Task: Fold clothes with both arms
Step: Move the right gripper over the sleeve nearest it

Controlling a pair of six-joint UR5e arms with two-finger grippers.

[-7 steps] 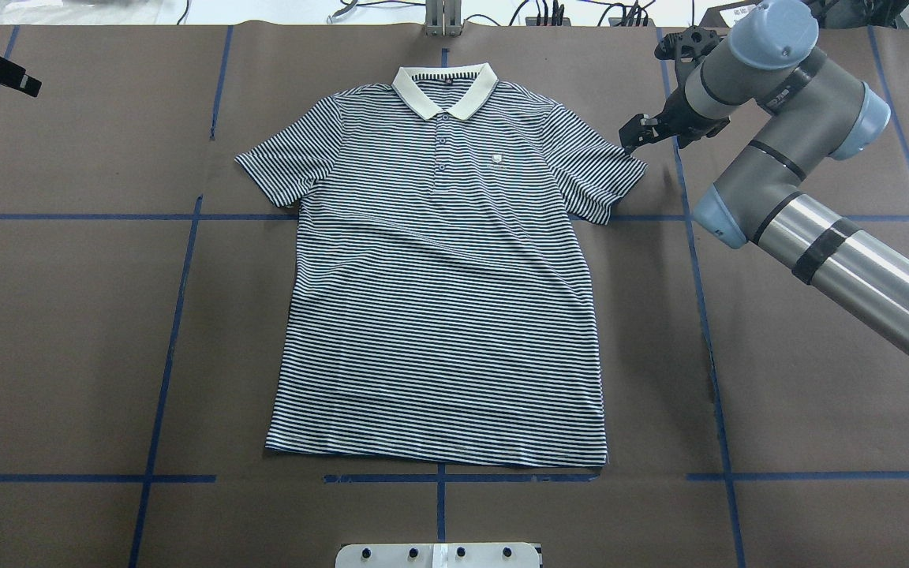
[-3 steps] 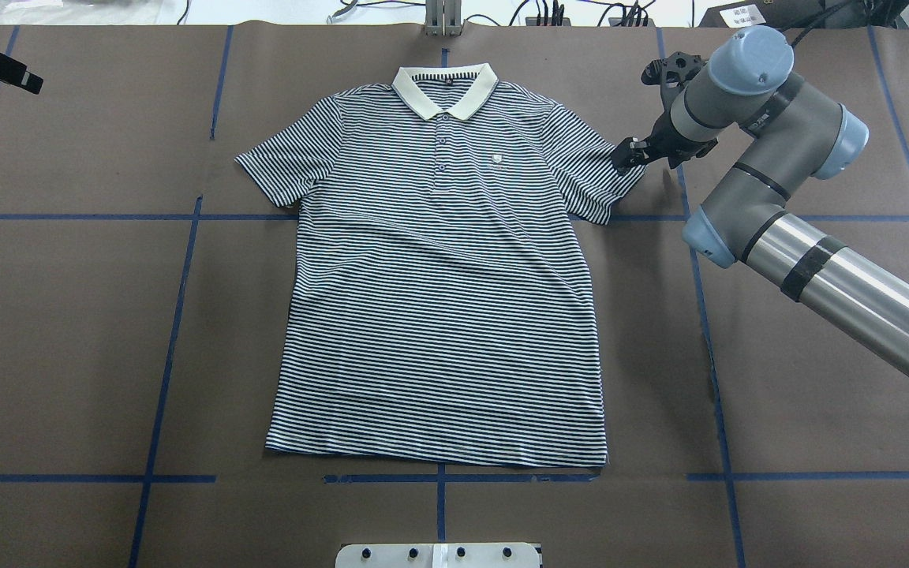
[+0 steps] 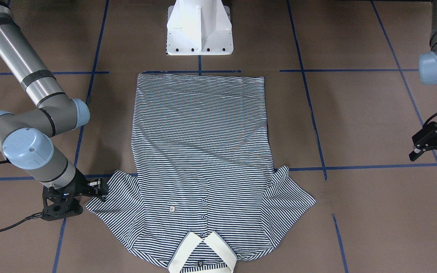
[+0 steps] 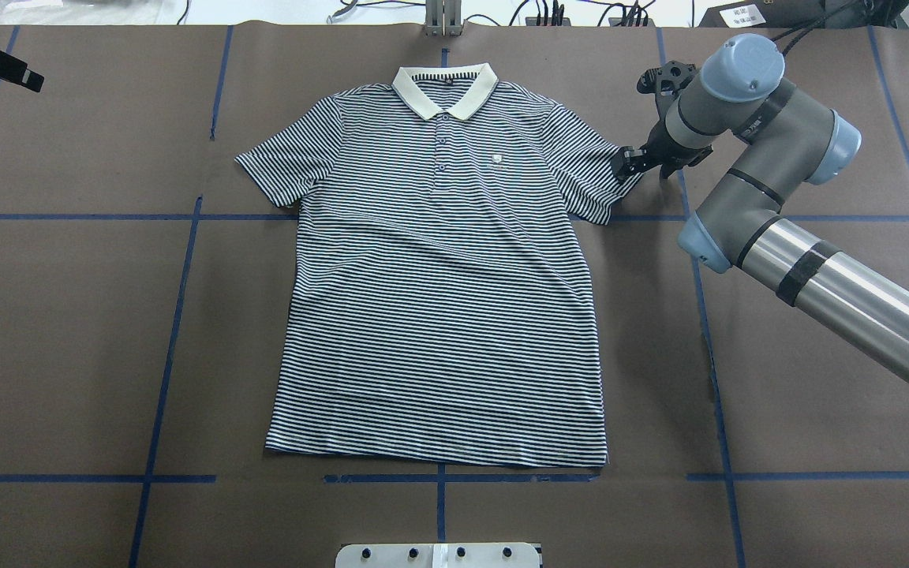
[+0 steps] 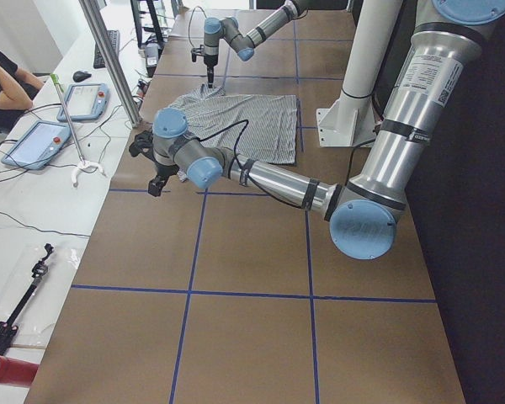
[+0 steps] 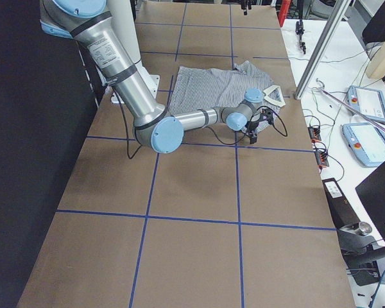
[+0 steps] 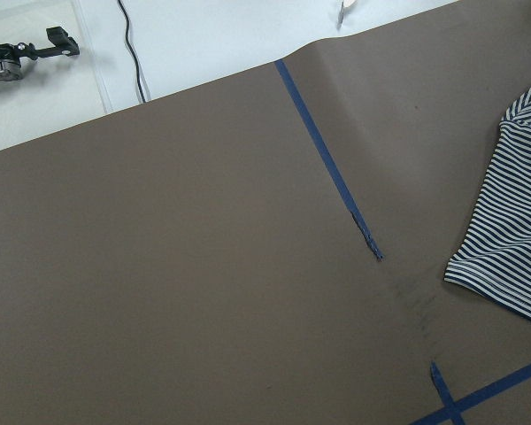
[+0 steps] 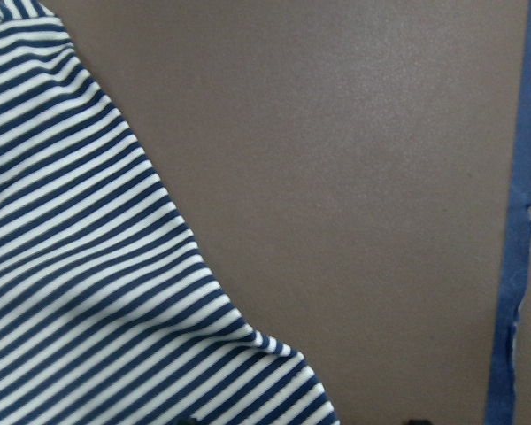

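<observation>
Polo shirt point(image 4: 439, 276) is lying flat, one sleeve hem point(image 4: 620, 189) sitting just beneath my right gripper point(image 4: 626, 163), jaws parted; my left gripper point(image 3: 433, 162), jaws also spread, is hovering well clear.

Striped polo shirt point(image 4: 439, 300) spread flat face-up, right gripper point(image 4: 626, 162) at its sleeve edge, left gripper point(image 3: 431, 162) well apart

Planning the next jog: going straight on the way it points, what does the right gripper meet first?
The right gripper likely meets the polo shirt at its sleeve corner, lying between its open fingers in the wrist view, then the table. Height above the cloth is unclear.
</observation>
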